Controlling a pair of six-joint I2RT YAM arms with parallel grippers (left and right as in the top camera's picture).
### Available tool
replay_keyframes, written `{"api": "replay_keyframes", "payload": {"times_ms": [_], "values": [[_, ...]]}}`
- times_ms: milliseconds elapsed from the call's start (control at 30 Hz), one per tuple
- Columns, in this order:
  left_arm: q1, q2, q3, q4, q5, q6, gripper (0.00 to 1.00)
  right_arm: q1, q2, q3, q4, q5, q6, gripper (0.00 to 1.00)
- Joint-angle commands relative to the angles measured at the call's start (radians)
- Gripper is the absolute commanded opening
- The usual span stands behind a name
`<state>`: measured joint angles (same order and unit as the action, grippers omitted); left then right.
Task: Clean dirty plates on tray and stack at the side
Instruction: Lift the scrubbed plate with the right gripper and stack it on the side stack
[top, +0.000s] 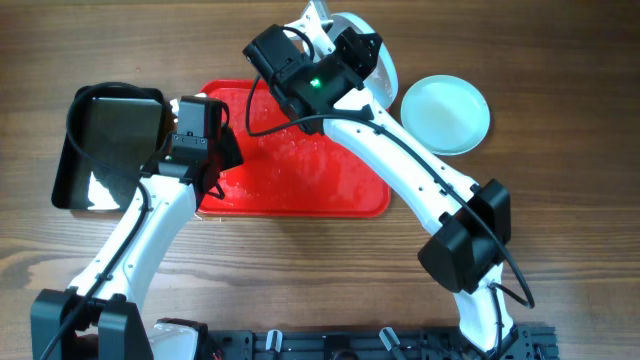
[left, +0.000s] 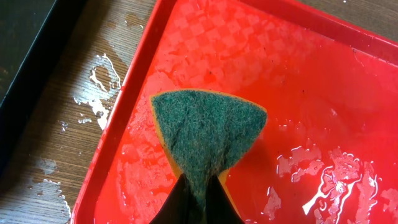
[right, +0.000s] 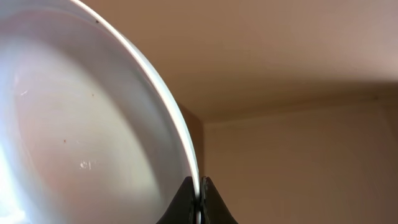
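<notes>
Across the middle of the wooden surface lies the wet red tray, no plate showing in it. A black tray sits toward the left edge. One plate rests toward the right edge. Right claw pinches a second plate by its rim, aloft and tilted. Left claw is closed on a sponge held above the red tray. Best level the held plate and centre it over the resting one before letting go.

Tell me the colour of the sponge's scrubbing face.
Dark green, on the yellow-bodied sponge pinched in the left claw; clearest in the left wrist view.
</notes>
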<state>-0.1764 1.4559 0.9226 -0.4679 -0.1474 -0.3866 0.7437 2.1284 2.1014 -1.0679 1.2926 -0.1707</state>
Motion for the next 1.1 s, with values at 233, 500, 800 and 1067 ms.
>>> {"api": "replay_keyframes", "payload": {"times_ms": [233,500,800,1067], "values": [[0.003,0.005,-0.007,0.002,0.028,0.013,0.04,-0.221,-0.04,0.022,-0.159,-0.994,0.357,0.04],[0.003,0.005,-0.007,0.003,0.028,0.013,0.04,-0.759,-0.04,0.017,-0.198,-1.501,0.435,0.04],[0.003,0.005,-0.007,0.006,0.028,0.012,0.04,-0.967,-0.04,-0.098,-0.209,-1.435,0.414,0.04],[0.003,0.005,-0.007,0.007,0.028,0.013,0.04,-0.967,-0.04,-0.366,0.019,-1.405,0.436,0.04]]}}
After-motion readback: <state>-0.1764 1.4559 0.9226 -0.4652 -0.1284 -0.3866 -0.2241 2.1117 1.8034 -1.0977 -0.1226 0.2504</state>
